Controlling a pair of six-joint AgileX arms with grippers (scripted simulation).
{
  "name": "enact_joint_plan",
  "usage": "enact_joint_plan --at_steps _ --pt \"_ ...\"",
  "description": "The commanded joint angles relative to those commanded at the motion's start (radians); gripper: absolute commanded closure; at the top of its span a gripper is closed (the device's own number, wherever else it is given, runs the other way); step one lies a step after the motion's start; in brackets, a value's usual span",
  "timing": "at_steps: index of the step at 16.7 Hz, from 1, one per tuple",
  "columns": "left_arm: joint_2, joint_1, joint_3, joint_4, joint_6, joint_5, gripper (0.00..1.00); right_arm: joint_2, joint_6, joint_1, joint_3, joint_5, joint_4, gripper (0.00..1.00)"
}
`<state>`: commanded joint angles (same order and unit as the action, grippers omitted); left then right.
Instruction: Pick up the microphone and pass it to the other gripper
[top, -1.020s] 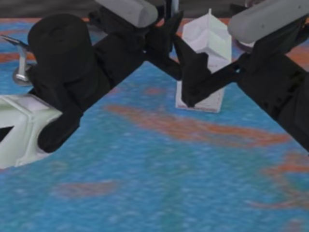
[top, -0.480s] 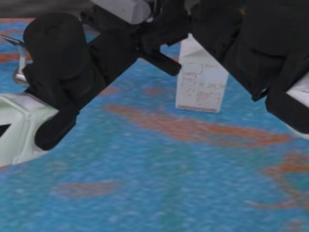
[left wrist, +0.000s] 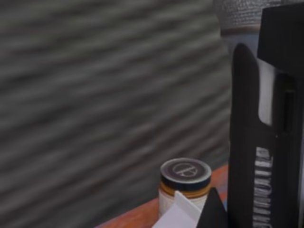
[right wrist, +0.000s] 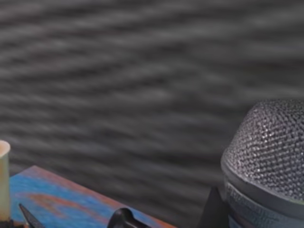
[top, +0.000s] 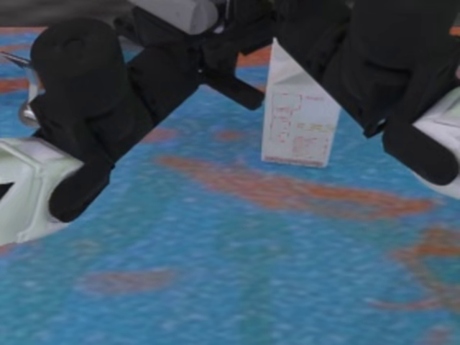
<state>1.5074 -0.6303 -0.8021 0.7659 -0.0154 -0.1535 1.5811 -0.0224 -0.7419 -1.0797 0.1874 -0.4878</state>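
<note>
Top view: the left gripper (top: pixel 231 75) and right gripper (top: pixel 291 36) meet high over the far edge of the table (top: pixel 230 273), their black wrists crowding together. The microphone (left wrist: pixel 249 142) is hidden between them there. Left wrist view has its black handle running just beside that gripper, mesh head away from the wrist. Right wrist view has the head close against the right gripper. Whether either gripper is clamped on it or spread, I cannot tell. A white carton (top: pixel 298 122) stands below the right gripper; a silver stand (top: pixel 29 100) sits behind the left wrist.
</note>
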Motion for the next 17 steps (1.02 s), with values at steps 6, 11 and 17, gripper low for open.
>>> enact_joint_plan --at_steps 6,11,17 --pt "0.000 0.000 0.000 0.000 0.000 0.000 1.00 0.000 0.000 0.000 0.000 0.000 0.000 0.60" --pt "0.000 0.000 0.000 0.000 0.000 0.000 1.00 0.000 0.000 0.000 0.000 0.000 0.000 0.98" --pt "0.000 0.000 0.000 0.000 0.000 0.000 1.00 0.000 0.000 0.000 0.000 0.000 0.000 1.00"
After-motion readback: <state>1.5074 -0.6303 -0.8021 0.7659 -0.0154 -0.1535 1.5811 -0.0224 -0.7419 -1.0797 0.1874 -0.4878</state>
